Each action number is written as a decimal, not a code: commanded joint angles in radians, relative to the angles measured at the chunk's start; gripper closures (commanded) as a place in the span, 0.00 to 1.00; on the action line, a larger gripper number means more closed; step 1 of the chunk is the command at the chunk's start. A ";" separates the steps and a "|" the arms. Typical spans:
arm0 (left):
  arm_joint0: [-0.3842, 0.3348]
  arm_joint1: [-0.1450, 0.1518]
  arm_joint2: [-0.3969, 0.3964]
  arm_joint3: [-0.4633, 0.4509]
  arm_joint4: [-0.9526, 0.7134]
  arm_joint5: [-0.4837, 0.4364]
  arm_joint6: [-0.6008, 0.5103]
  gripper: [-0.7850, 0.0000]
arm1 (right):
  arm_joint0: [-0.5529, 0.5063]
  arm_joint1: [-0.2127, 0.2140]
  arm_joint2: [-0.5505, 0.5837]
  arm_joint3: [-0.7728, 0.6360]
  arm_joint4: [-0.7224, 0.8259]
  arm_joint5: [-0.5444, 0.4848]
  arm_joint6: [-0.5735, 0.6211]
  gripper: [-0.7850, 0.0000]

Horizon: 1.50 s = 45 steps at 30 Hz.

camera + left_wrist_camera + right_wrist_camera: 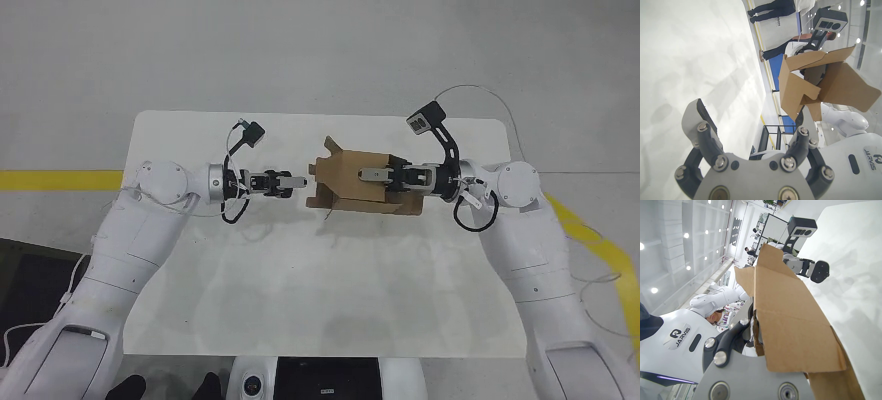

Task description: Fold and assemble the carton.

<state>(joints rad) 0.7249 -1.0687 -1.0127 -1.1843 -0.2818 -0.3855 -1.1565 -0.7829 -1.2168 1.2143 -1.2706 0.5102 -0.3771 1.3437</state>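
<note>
My right gripper (378, 175) is clamped on one wall of the carton (345, 182), holding it over the middle of the table (300, 300) with its flaps loose. My left gripper (303, 181) hangs just beside the carton's open end, fingers (696, 113) spread and empty.

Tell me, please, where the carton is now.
In the top view, the carton is held by the right tool above the table, far middle, facing the open left tool.

The carton (787, 317) hides one finger of the right gripper (372, 175). The right wrist view's edge crops its near flap.
</note>
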 commanded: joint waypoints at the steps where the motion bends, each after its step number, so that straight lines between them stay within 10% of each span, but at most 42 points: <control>1: -0.006 -0.003 0.010 0.002 0.020 -0.006 0.007 0.00 | 0.006 -0.002 -0.010 0.004 0.018 -0.007 0.004 1.00; 45: -0.007 -0.006 -0.001 -0.027 -0.004 -0.017 -0.014 0.00 | 0.104 -0.029 -0.139 0.119 0.074 -0.050 -0.014 1.00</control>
<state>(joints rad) 0.7154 -1.0750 -1.0122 -1.2144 -0.2900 -0.4012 -1.1744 -0.6769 -1.2469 1.0704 -1.1524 0.5816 -0.4263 1.3405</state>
